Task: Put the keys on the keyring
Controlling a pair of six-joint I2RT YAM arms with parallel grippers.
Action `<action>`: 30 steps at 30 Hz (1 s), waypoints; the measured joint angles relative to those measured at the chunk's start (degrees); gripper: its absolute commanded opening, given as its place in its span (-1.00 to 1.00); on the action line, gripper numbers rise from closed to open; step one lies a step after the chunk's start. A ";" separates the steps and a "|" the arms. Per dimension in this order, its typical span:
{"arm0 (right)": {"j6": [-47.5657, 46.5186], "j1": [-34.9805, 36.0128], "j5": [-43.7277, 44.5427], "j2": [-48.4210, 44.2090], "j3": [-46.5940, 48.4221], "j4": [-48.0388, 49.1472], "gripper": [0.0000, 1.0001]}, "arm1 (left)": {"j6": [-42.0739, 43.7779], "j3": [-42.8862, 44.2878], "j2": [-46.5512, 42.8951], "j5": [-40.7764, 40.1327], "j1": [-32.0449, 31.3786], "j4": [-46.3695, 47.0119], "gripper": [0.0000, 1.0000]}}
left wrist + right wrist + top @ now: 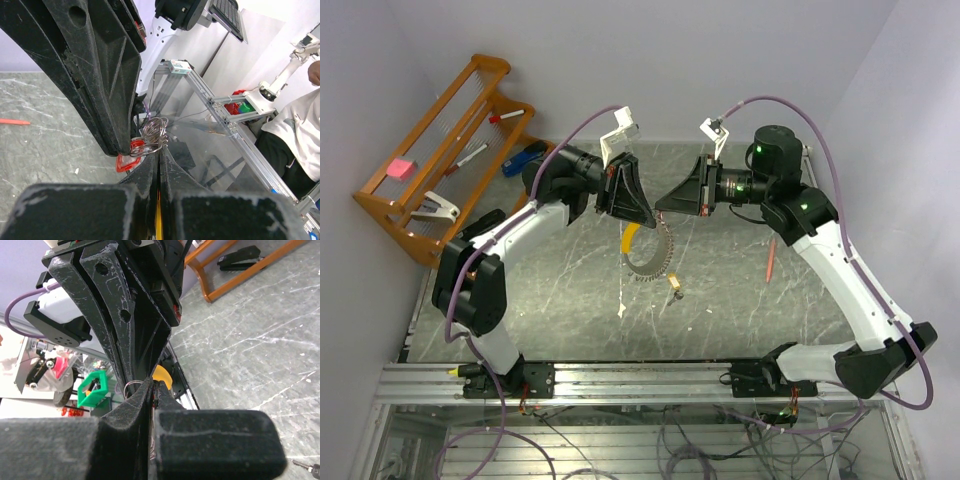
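Left gripper (pixel 642 212): tips pressed together. Its own wrist view shows a yellow sliver between the fingers, but it is gripping the ring by the wire loops. Right gripper (pixel 668 203): also closed, meeting the left tip to tip above the middle of the table (pixel 540 290). The red key (pixel 131 150) sits at its tip, so it looks clamped on that key, though the contact itself is hidden.

Ring (pixel 655 258): only an arc shows, just near of the two tips. It hangs clear of the table. Tag (pixel 632 238) is on its left side.

Red key: its head touches the ring's wire loops (pixel 154 131), and one wire seems to pass through the head. Judgement: threading is in hand, and the key must travel along the wire toward the left gripper.

Brass key (pixel 674 287): loose on the table, just near of the ring and slightly right of the tips, so the right arm is nearer. Its long axis runs roughly from far to near.
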 measured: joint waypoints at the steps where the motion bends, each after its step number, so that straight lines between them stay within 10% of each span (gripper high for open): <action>1: -0.33 0.00 0.00 0.00 0.09 -0.07 -1.00 | 0.00 0.00 0.00 0.00 0.00 0.00 -0.86; 30: -4.50 0.55 0.74 -2.60 -0.09 -1.84 -1.00 | -0.31 0.00 1.18 -0.04 3.41 0.09 -0.86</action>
